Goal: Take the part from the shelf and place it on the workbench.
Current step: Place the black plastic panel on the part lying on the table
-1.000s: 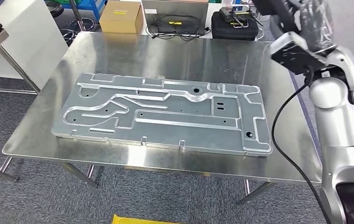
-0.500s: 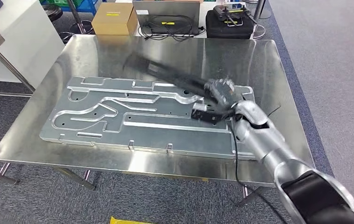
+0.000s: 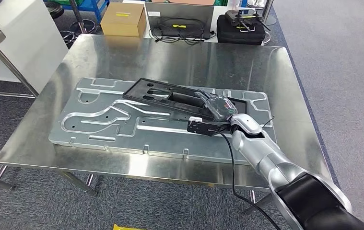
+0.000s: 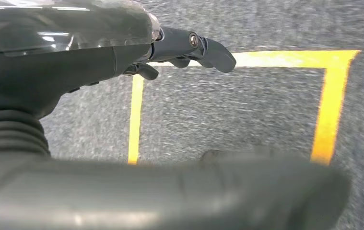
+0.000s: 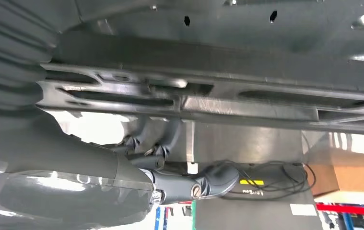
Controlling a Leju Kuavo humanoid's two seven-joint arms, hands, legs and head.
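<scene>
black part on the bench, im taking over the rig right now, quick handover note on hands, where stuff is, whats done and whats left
Right hand: open, letting go of the black part at its near-right end.
Left hand: holds nothing, fingers apart, hanging over grey carpet with yellow tape lines.
Black part: above the large silver plate on the steel workbench; I cannot tell whether it rests on the plate or is just above it.
Done: part brought to the workbench.
Left: finish letting go, pull the right arm back.

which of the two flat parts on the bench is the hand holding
The black part, which the right hand is letting go of; the larger silver panel lies flat beneath it.
</scene>
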